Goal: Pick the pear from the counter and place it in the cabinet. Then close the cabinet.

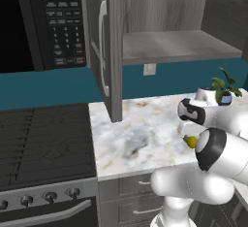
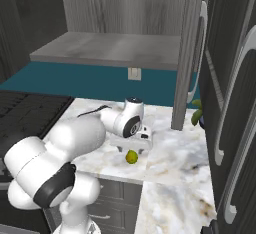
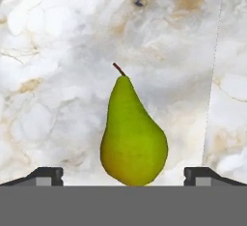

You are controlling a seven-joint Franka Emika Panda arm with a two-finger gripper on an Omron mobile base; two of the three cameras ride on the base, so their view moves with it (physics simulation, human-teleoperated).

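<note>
Claw: gripper (image 3: 123, 176) spread wide, holding nothing; tips low in the hand view, either side of the pear (image 3: 133, 133).
Pear: lies on the counter (image 2: 180, 160), lower centre of the right base view; not yet grasped.
Progress: nothing placed; pick, placing and closing remain.
Cabinet: cabinet (image 1: 179, 46) open, upper frame, shelf bare.
Arm: folded low over the counter, hand pointing down.

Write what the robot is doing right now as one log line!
phase: reaching for pear | gripper: open, one fingertip each side of pear | pear: lying on counter, not held | cabinet: doors open, shelf bare
</note>
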